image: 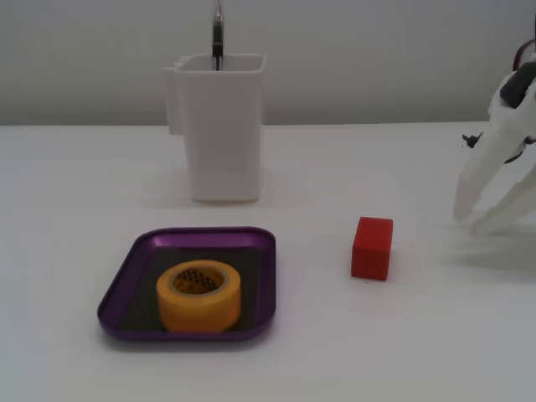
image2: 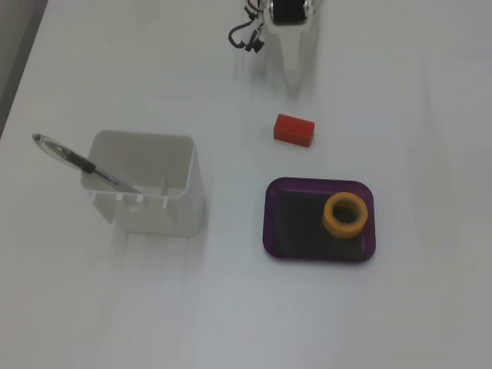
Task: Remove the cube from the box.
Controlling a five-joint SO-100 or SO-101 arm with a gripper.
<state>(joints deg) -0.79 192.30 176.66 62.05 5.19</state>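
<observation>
The red cube [image: 372,248] stands on the bare white table, outside the purple box [image: 188,234] and to its right in a fixed view. In the other fixed view the cube [image2: 294,130] lies above the box [image2: 292,223], a short gap between them. My white gripper [image: 473,220] hangs at the right edge, fingers closed and empty, tips near the table and well to the right of the cube. From above, the gripper [image2: 296,86] sits just beyond the cube.
A yellow tape roll [image: 198,306] lies inside the box, also seen from above [image2: 345,230]. A tall white container [image: 222,142] holding a pen [image: 217,33] stands behind the box; from above the container [image2: 154,211] is at the left.
</observation>
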